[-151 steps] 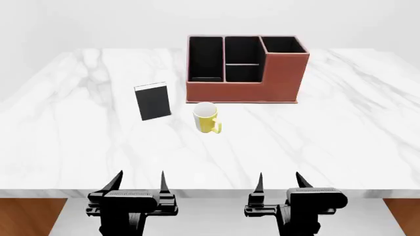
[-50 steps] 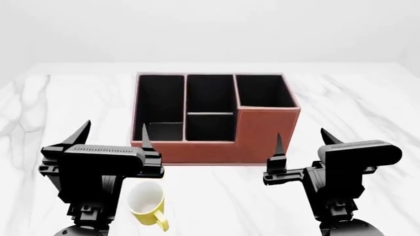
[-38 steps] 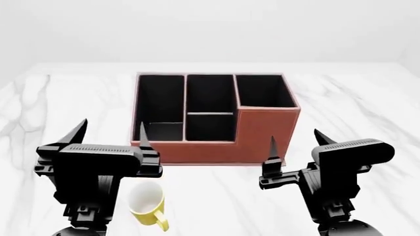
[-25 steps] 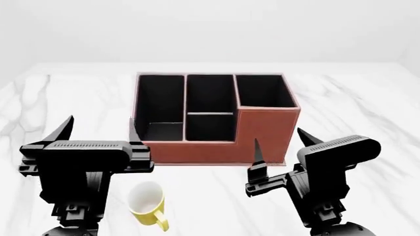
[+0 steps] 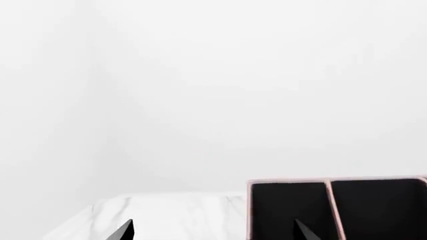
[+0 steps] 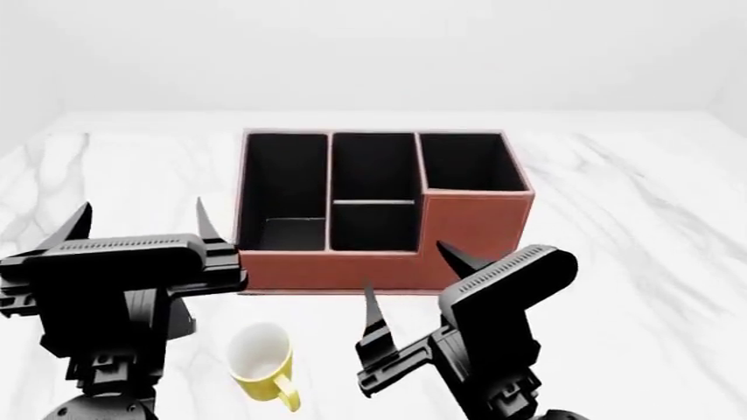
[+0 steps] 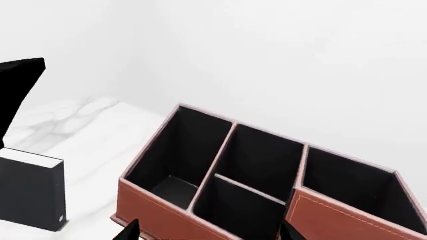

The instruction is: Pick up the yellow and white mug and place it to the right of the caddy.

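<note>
One mug [image 6: 259,361] is seen upright on the table [image 6: 653,219], just before the single caddy [image 6: 386,210], between two released grippers, left [image 6: 140,223] and right [image 6: 403,289]. Bare marble is seen right of the caddy.

We counted one yellow and white mug [image 6: 261,360], one caddy [image 6: 380,210] with four compartments, one black book [image 7: 31,192], two grippers, all on one table [image 6: 653,219].

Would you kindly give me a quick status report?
Both hands, left and right, open, empty. Mug upright on table, in front of caddy, between the hands. Nothing blocking it.
</note>
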You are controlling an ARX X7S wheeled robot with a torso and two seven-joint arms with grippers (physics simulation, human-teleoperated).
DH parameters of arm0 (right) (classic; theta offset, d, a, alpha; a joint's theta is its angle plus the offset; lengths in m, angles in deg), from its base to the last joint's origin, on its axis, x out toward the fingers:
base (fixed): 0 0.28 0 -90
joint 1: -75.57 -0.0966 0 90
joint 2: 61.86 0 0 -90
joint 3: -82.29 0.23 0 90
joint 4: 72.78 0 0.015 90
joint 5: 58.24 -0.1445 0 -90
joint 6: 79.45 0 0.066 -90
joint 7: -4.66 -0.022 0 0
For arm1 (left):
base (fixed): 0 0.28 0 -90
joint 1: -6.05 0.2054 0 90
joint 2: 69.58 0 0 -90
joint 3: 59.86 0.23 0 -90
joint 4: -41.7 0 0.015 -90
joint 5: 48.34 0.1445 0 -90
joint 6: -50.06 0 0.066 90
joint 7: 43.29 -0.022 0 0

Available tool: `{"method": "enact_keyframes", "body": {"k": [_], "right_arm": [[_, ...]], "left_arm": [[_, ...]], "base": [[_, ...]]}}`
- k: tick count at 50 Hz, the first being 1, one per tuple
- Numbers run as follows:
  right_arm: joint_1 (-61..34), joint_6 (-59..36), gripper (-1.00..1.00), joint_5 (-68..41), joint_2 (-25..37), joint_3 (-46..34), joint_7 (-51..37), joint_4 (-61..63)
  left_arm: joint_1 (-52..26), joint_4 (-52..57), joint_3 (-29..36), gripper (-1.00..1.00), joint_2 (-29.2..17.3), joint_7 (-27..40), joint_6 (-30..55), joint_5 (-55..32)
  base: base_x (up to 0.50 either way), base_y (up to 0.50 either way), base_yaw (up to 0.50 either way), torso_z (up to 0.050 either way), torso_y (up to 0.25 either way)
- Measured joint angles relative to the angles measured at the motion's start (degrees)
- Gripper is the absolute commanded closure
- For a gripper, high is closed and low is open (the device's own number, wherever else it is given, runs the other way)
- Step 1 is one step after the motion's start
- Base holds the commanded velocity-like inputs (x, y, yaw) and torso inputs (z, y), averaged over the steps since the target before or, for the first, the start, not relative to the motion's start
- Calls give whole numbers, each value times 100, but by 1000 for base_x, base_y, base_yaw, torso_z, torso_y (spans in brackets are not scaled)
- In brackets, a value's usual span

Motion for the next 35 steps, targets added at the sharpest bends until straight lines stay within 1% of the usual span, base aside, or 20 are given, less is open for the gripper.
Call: {"method": "enact_keyframes", "body": {"k": [35], "right_arm": [[527,490,-100,-455,-256,-1123,-167,-684]], "left_arm": [[-70,-51,-45,-100,-109,324,81,-175]], "base": [[0,0,0,0,0]]}}
